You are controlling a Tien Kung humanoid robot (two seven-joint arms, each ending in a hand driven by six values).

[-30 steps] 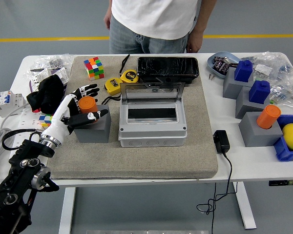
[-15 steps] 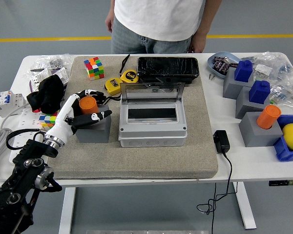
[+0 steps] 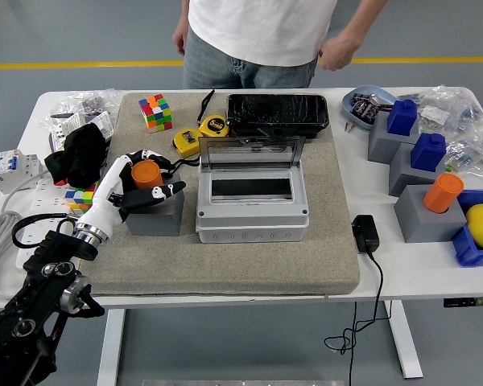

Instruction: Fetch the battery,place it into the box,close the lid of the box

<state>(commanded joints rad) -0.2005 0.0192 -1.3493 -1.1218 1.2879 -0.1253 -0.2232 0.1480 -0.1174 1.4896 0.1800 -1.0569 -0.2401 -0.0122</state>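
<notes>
Robot's left hand (image 3: 142, 178) curled around an orange battery (image 3: 146, 174) on a white bench (image 3: 419, 261).
The battery stood in a grey block (image 3: 154, 214); right of the hand, the open grey box (image 3: 252, 193) sat on a beige mat (image 3: 241, 261), grey floor beyond.

White table (image 3: 249, 283), standing on grey floor. Directly on it:
- grey mat (image 3: 225, 257), central, covering most of the middle;
- clear bags (image 3: 84, 108) of small parts, a breaker (image 3: 8, 170) and white cables (image 3: 0, 241), left side;
- black adapter (image 3: 364, 233) just right of the mat, its cord running off the near edge;
- three grey blocks (image 3: 423, 217), a blue bin (image 3: 475, 245), a blue-grey dish (image 3: 362, 104) and more bags (image 3: 459, 112), right side.
</notes>
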